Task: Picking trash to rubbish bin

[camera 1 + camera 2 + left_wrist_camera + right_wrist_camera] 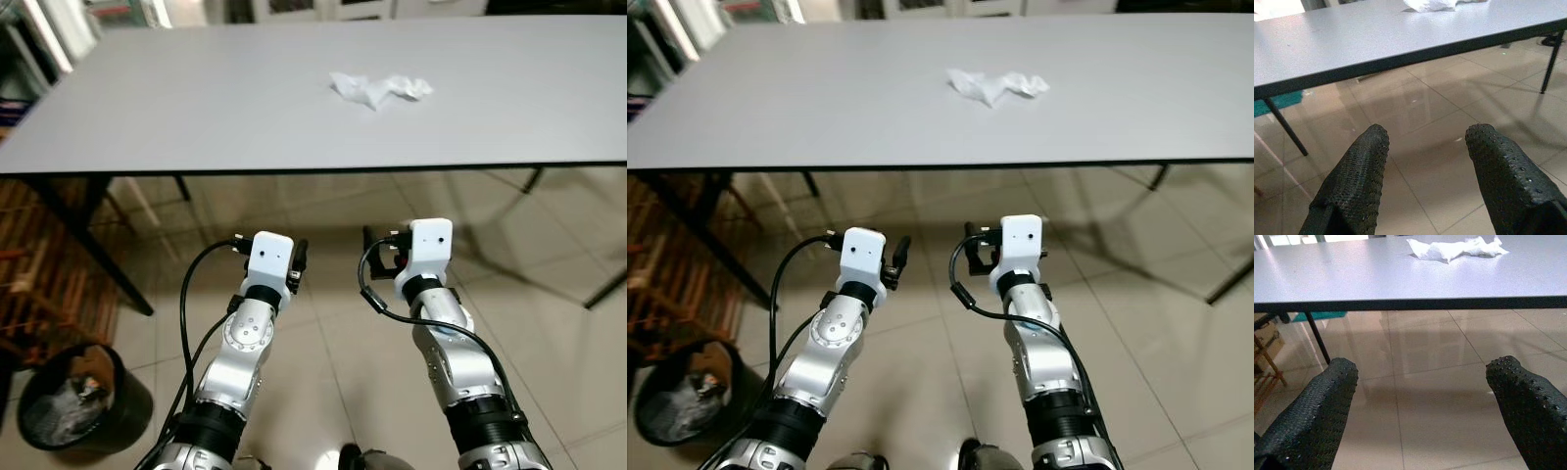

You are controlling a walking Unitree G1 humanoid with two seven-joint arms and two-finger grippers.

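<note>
A crumpled white tissue (380,89) lies on the grey table (196,108), right of its middle and well back from the front edge. Both arms are held up in front of me, about level with the tabletop, over the tiled floor. My left gripper (1429,135) is open with nothing between its fingers, and it points at the table's front edge. My right gripper (1425,367) is open wider and is also empty, with the tissue (1454,248) ahead of it. A black rubbish bin (78,401) with trash inside stands on the floor at my lower left.
Black table legs (98,245) slant down under the left end, and another leg (534,179) stands at the right. A wooden rack (39,284) is against the left side, above the bin. Tiled floor (333,323) runs under the table.
</note>
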